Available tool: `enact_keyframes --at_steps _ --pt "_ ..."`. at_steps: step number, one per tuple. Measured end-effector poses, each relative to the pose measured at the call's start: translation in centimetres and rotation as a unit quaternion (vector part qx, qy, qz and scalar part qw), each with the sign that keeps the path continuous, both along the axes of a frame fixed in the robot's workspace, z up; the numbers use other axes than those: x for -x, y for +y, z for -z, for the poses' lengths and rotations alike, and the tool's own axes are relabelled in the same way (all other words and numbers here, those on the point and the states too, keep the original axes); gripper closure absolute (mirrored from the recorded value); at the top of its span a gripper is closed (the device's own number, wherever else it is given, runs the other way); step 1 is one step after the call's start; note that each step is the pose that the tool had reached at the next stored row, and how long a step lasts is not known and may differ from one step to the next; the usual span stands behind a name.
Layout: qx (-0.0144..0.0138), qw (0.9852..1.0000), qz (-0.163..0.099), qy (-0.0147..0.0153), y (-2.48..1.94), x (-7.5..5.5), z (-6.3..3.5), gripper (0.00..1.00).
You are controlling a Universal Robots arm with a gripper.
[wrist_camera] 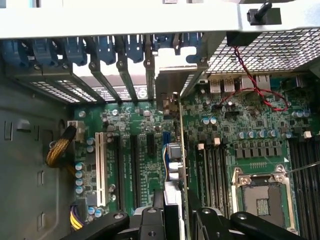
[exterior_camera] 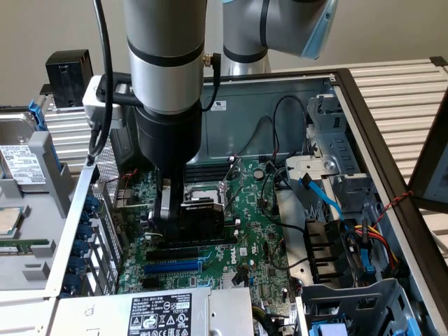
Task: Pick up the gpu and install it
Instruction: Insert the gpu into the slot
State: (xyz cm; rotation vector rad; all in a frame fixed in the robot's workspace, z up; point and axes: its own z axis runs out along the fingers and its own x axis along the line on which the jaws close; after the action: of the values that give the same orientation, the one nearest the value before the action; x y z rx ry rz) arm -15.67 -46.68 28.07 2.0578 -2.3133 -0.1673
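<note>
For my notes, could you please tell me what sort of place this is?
Probably a PC-assembly robot workbench: an open computer case on a slatted table, the gripper holding the gpu at the motherboard.

I see a black-shrouded gpu card (exterior_camera: 203, 213) on the large green motherboard (exterior_camera: 259, 231), blue plastic slot clips (exterior_camera: 89, 204) at left, a red-and-black twisted wire (exterior_camera: 395, 201) at right

Green motherboard (exterior_camera: 260, 225), blue latches (wrist_camera: 75, 50), power supply (exterior_camera: 154, 313)
</note>
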Motion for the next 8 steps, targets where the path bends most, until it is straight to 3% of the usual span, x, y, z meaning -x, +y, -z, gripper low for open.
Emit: enact_keyframes --at_steps 2,5,6,8 --pt "0.0 0.9999 0.01 0.0034 0.0 -0.01 0.18 0.71" --pt "0.0001 0.9998 0.017 0.013 0.0 -0.01 0.38 0.71" --pt "0.0001 0.9997 0.018 0.0147 0.0 0.0 0.46 0.71" --pt "0.0002 0.9997 0.018 0.015 0.0 0.0 0.54 0.71"
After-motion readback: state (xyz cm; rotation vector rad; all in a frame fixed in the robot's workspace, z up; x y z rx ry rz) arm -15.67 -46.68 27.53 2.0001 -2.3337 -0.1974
